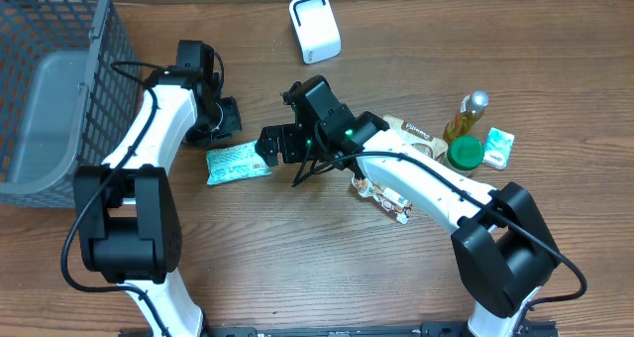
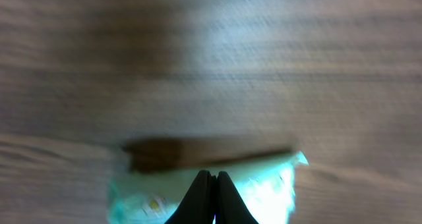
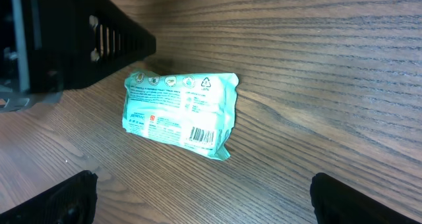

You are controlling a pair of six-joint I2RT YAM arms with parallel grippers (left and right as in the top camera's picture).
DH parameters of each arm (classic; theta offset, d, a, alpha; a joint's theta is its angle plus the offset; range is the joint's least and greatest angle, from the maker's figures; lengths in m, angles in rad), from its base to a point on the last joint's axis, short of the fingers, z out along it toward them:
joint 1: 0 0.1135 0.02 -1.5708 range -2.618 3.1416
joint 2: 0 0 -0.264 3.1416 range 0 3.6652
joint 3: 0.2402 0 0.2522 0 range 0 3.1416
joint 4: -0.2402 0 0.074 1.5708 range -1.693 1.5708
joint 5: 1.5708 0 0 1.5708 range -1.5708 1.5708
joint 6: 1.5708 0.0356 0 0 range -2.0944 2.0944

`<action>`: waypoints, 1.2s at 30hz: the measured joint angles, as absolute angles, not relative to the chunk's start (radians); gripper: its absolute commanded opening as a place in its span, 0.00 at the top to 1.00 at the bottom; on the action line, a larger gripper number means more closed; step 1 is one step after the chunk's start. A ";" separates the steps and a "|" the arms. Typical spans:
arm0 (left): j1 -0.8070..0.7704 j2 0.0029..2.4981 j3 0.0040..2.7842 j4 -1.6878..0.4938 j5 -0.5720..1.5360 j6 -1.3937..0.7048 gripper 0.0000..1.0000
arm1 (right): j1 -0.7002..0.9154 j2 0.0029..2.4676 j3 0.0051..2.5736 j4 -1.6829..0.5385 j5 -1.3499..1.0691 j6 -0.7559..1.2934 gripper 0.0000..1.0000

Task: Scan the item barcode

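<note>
**Packet with left gripper at its edge, contact unclear**

We start with the wooden table (image 1: pixel 297 278). It is underneath everything else.

Grey wire basket (image 1: pixel 50 89) sits at the far left edge, well apart from the work area.

Left gripper (image 1: pixel 218 129) is at the upper left corner of the packet. In the left wrist view its fingers (image 2: pixel 212 197) are pressed together, tips over the packet's near edge (view is blurred, so we cannot tell whether they touch or hold it).

Right gripper (image 1: pixel 277 144) sits just beside the packet's right end. Its jaws are spread wide. In the right wrist view we see one finger in each bottom corner, and the gap between them is bare table.

Mint-green packet (image 1: pixel 238 164) is between the two grippers, printed face up, clear of the right fingers.

White scanner (image 1: pixel 315 27) stands at the top centre, well apart from the packet.

The clutter to the right, under and behind the right arm:
- a tan packet (image 1: pixel 411 131)
- a bottle (image 1: pixel 466 114)
- a crumpled snack wrapper (image 1: pixel 386 198)
- a green round lid (image 1: pixel 465 154)
- a small green box (image 1: pixel 498 147)

Smallest item is the barcode (image 3: pixel 203 136). It faces up near the packet's lower right corner in the right wrist view.
</note>
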State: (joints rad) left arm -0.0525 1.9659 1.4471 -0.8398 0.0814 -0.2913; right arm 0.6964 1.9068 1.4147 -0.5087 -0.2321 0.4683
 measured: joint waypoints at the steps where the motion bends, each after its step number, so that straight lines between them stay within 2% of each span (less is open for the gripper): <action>1: -0.052 1.966 1.436 -0.819 0.068 -0.294 0.96 | 0.696 1.907 1.415 -0.509 -0.233 0.468 0.00; 12: -0.052 1.966 1.348 -0.796 0.107 -0.298 0.96 | 0.696 1.907 1.415 -0.509 -0.233 0.469 0.00; 22: -0.052 1.966 1.330 -0.877 0.257 -0.230 0.96 | 0.696 1.907 1.415 -0.509 -0.233 0.468 0.00; 31: -0.052 1.966 1.329 -0.833 0.255 -0.199 0.96 | 0.696 1.907 1.415 -0.509 -0.233 0.468 0.00; 36: -0.053 1.966 1.329 -0.880 0.270 -0.199 0.96 | 0.696 1.907 1.415 -0.509 -0.233 0.468 0.00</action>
